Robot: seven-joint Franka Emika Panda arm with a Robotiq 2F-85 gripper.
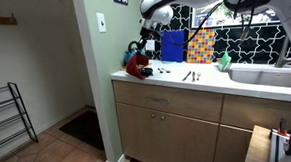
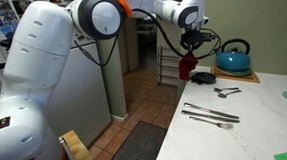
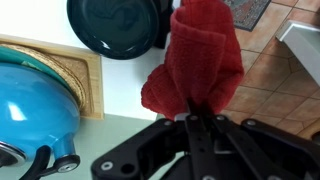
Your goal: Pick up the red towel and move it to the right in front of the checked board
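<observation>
Kitchen worktop [image 1: 251, 83], white over wooden cabinets; we see the red towel [image 3: 198, 55] pinched at its top by the fingers [image 3: 192, 135] of the gripper [image 3: 196, 120], which are drawn narrow onto a fold of cloth; it hangs at the worktop's end, well apart from the checked board [image 1: 200, 45] and on the far side of the board from the sink [image 1: 260, 73].

We judge the hold thin, a gather of fabric rather than the bulk, so the towel could slip free on a quick carry. Its loose tail hangs low, though we cannot tell whether it touches the worktop; it could drag across the black pan [image 2: 202, 79] and the blue kettle [image 2: 232, 57], which we place close to it at the worktop's end, or sweep the cutlery [image 1: 190, 76] lying in front of the board; a low approach might also knock the board, which stands upright at the back.

We read the towel's long axis as vertical; the bunched end is up in the fingers and the free end points down; in the wrist view it stretches straight away from the camera.
</observation>
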